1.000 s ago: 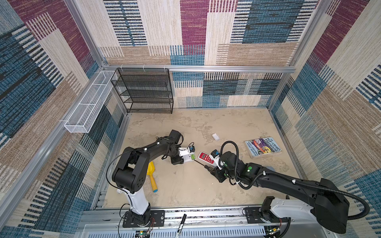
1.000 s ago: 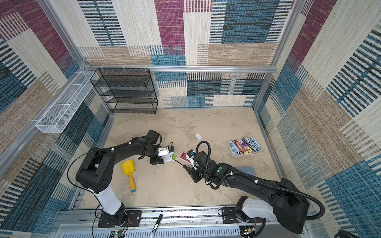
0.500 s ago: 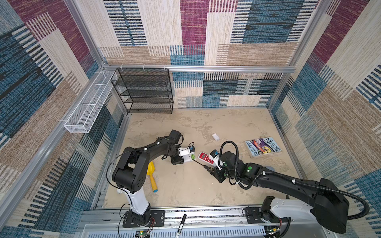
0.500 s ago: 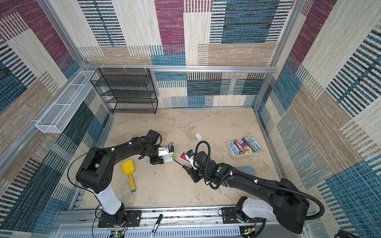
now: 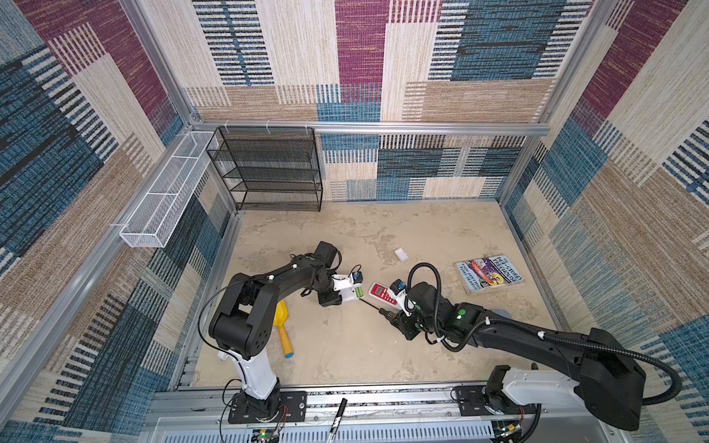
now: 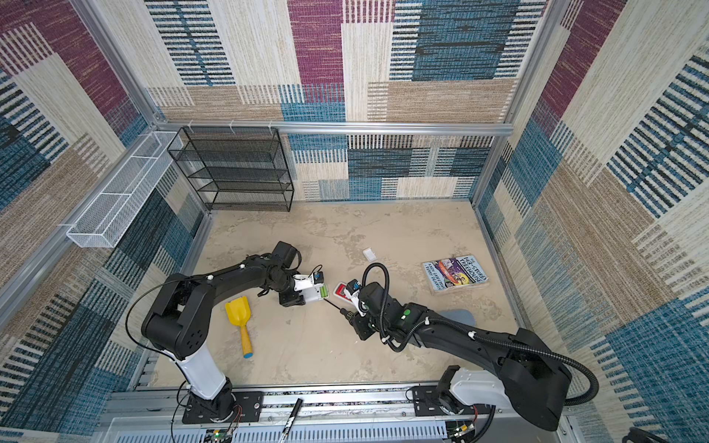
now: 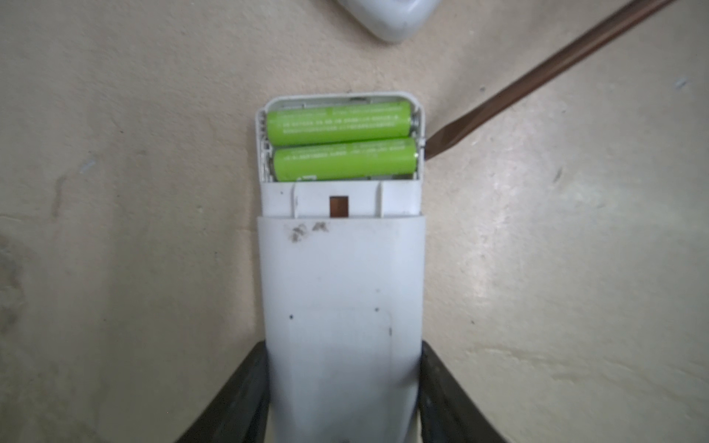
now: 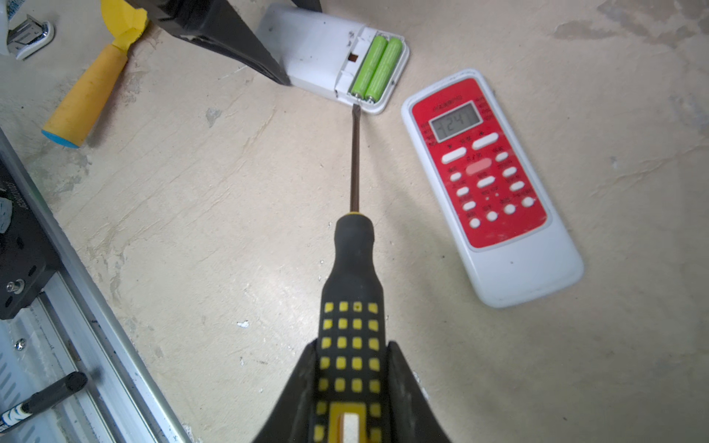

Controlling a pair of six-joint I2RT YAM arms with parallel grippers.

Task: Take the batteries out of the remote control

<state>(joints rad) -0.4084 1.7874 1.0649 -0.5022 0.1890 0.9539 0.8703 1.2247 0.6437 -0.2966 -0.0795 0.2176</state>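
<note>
Left wrist view: my left gripper [image 7: 342, 364] clamps the white remote [image 7: 341, 276] near the table's middle, and both batteries [image 7: 341, 157] sit in its open bay. My right gripper [image 8: 353, 368] is closed around the screwdriver [image 8: 355, 268], whose tip is at the bay wall. Procedure: work the blade under one battery end, then lever gently.

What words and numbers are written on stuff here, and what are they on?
"TREEHOUSE": on the cover of the book.
"24": on the screen of the red remote control.
Too small or blurred to read: the book's other words, the print on the green batteries, and the red remote's button labels.
</note>
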